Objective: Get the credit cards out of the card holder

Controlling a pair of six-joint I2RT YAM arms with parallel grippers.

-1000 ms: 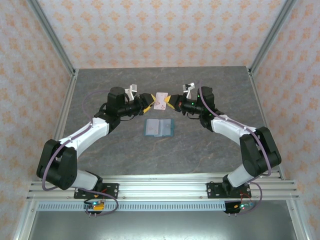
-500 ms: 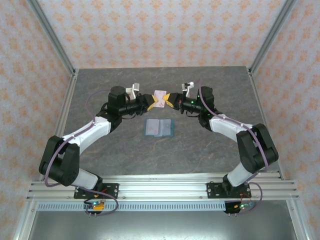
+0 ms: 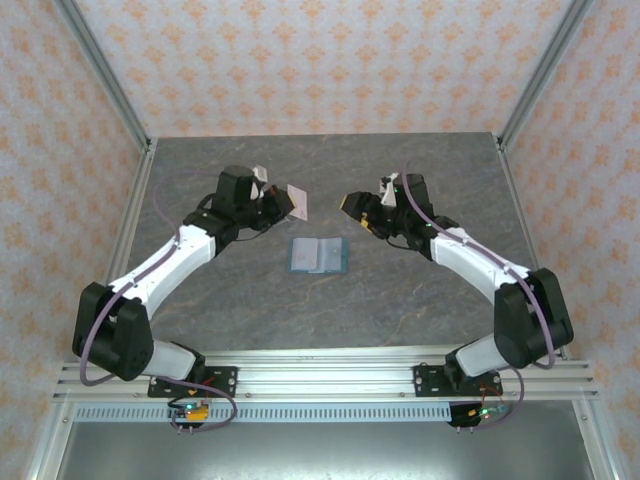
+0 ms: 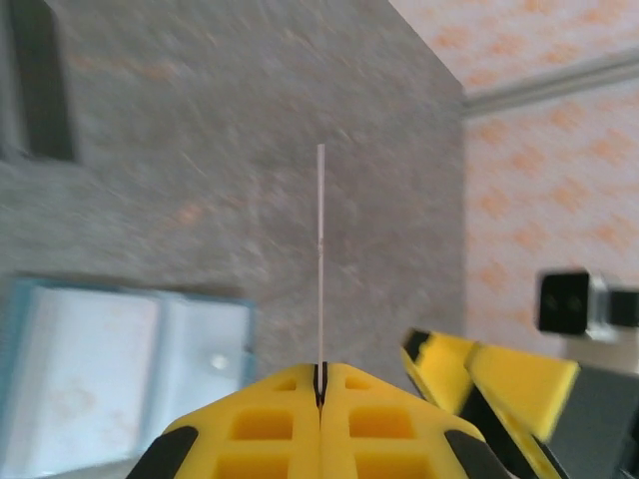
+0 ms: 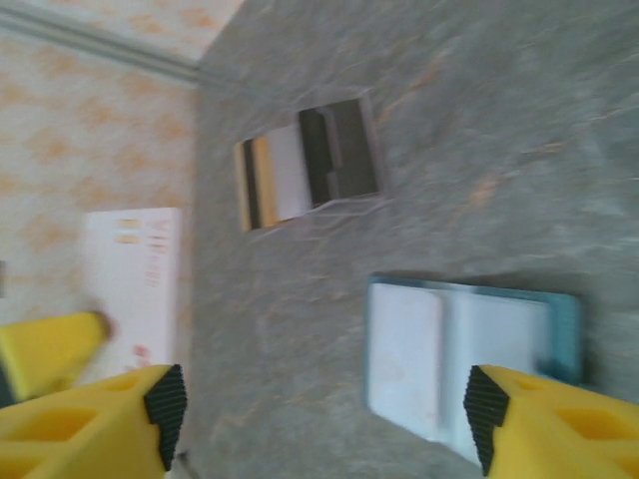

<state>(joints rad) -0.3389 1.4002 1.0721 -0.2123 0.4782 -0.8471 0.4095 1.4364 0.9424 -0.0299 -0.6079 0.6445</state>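
Jaws of the left end effector [image 4: 320, 377] are pressed together on one edge of a pale pinkish credit card [image 4: 320, 249]. The card is held on edge above the counter [image 3: 420, 290], its long axis running roughly near to far, across from the right end effector [image 3: 352, 203], whose jaws stand wide apart on nothing. Nearer, between the two, the card holder [image 3: 317, 255] lies open and flat with its panels side by side left to right and its crease running near to far, and brown, pale and dark cards [image 5: 310, 165] lie overlapped a little apart from it.
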